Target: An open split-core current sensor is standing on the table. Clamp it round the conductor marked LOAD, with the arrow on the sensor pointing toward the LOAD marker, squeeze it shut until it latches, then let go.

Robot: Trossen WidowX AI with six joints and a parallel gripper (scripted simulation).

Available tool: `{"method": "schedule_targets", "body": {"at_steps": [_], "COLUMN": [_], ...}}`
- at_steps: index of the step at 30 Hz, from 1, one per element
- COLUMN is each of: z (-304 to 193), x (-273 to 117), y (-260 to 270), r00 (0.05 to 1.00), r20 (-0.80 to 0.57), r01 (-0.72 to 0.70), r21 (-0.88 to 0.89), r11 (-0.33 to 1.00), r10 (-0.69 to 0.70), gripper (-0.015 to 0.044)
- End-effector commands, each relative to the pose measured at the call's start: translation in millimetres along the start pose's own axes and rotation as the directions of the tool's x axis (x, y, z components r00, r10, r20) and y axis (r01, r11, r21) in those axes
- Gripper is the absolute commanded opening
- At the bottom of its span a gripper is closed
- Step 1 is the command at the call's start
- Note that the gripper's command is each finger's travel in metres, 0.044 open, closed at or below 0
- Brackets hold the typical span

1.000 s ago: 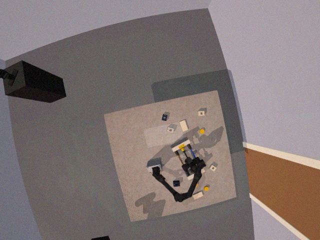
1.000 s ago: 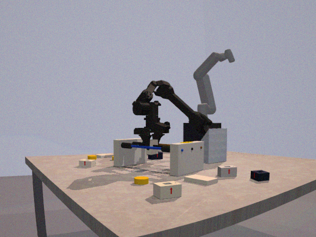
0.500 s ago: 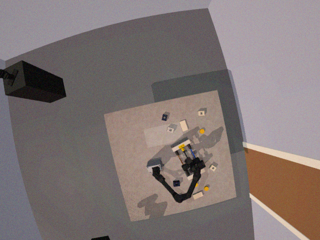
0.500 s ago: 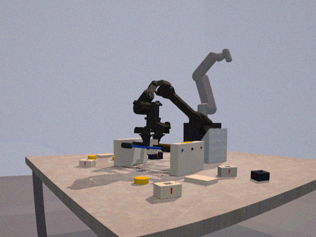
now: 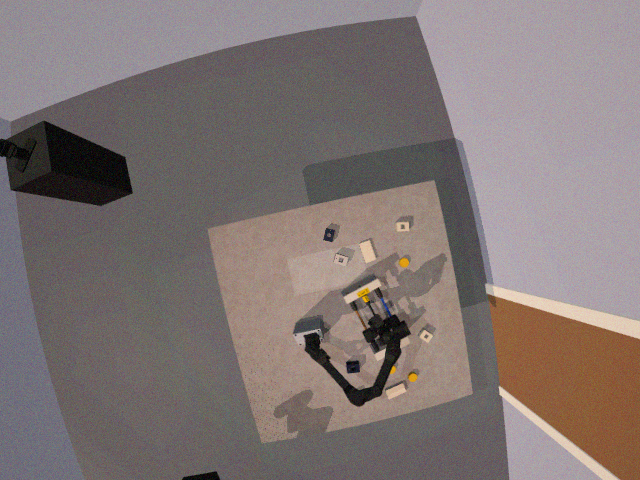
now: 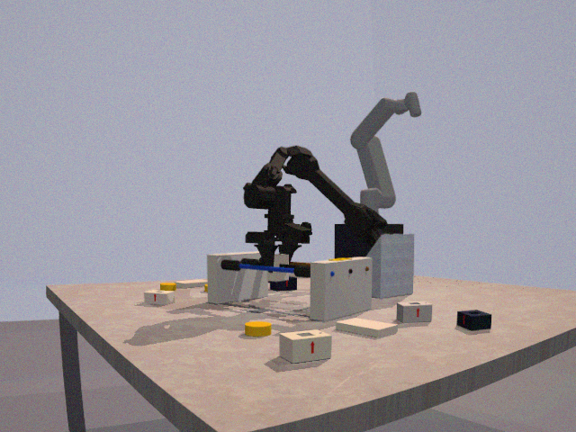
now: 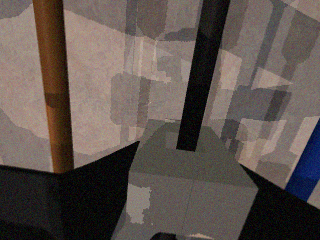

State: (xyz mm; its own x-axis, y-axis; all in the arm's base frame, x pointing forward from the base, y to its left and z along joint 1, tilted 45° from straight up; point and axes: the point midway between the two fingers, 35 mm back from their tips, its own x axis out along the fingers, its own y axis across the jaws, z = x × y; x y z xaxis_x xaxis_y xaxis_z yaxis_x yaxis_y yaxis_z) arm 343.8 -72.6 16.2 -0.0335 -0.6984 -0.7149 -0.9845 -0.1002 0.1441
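My gripper (image 5: 385,333) (image 6: 279,264) (image 7: 178,153) points down between two pale upright end posts and is shut on the grey sensor (image 6: 280,272) (image 7: 200,202). In the wrist view the middle, black conductor (image 7: 204,65) runs into the sensor's sloped top. The brown conductor (image 5: 360,318) (image 7: 52,100) passes on the left and the blue conductor (image 5: 385,305) (image 6: 267,268) (image 7: 306,167) on the right, both outside the sensor. A yellow label (image 5: 363,292) (image 6: 340,259) sits on one post; its lettering is too small to read. The sensor's arrow and latch are hidden.
The post (image 6: 337,290) with the label and the far post (image 6: 218,283) flank the fingers. Around them stand a cream box (image 5: 402,226) (image 6: 297,348), a grey box (image 5: 340,258) (image 6: 407,314), dark boxes, flat cream blocks and a yellow disc (image 5: 404,262) (image 6: 257,328).
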Motion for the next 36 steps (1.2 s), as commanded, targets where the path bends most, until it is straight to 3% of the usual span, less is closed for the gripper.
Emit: {"method": "schedule_targets", "body": {"at_steps": [1,4,14,36], "z": [0.3,0.0,-0.1,-0.1], "x": [3.8,8.4,1.5,1.5], "y": [1.1,0.8,-0.6,-0.6], "r00": [1.000,1.000,1.000,1.000], "r20": [0.000,-0.001,0.001,0.001], "r01": [-0.002,-0.002,0.004,0.004], "r21": [-0.005,-0.003,0.001,0.001], "r11": [1.000,1.000,1.000,1.000], "r10": [0.002,0.002,-0.004,-0.004], "gripper": [0.0000,0.0000,0.0263,0.0263]}}
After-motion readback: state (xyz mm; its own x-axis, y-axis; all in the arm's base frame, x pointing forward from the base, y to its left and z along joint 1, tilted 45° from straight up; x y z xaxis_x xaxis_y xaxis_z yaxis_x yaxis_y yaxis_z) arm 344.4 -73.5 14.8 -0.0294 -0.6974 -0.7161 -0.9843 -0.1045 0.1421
